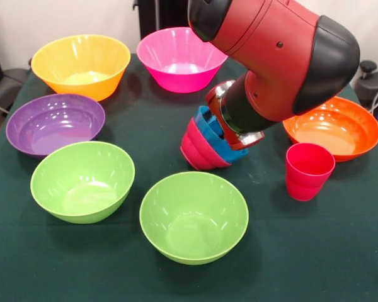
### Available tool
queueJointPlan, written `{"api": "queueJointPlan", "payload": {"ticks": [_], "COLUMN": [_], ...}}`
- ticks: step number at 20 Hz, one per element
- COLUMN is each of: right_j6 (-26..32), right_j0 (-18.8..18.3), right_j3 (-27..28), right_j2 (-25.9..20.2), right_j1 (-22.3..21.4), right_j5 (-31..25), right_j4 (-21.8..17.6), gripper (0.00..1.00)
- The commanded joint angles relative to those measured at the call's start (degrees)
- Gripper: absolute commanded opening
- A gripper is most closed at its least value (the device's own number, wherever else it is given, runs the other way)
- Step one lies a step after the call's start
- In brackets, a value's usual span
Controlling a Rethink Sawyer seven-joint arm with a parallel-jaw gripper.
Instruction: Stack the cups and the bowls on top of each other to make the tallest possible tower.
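The tower (205, 143) is a blue cup nested inside a red-pink cup. It lies tilted at the table's middle, its open side turned up toward the arm. My gripper (233, 133) is at the pile's mouth, hidden by the wrist and the pile. Another red-pink cup (309, 171) stands upright to the right, apart from the pile. The large bowls stand around: yellow-orange (82, 66), pink (181, 60), purple (55, 123), orange (332, 129), and two lime green (82, 181) (194, 217).
The green cloth table (302, 251) carries everything. The arm's thick red and black wrist (283, 56) hangs over the right middle, above the orange bowl's rim. A dark stand (157, 12) is behind the pink bowl.
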State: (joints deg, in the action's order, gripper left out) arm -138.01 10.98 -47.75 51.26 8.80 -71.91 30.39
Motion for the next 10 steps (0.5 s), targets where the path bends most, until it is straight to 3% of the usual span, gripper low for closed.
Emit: {"api": "queueJointPlan", "payload": {"ticks": [1, 5, 10], "right_j6": [-4.4, -2.1, 1.4], "right_j0": [-1.4, -2.4, -3.5], "right_j3": [0.3, 0.7, -2.0], "right_j2": [-6.8, -6.1, -6.1], "right_j1": [-0.5, -0.2, -0.7], "right_j5": [3.7, 6.2, 13.4], "right_j4": [-2.3, -3.8, -7.0], "gripper": [0.0, 0.0, 0.0]}}
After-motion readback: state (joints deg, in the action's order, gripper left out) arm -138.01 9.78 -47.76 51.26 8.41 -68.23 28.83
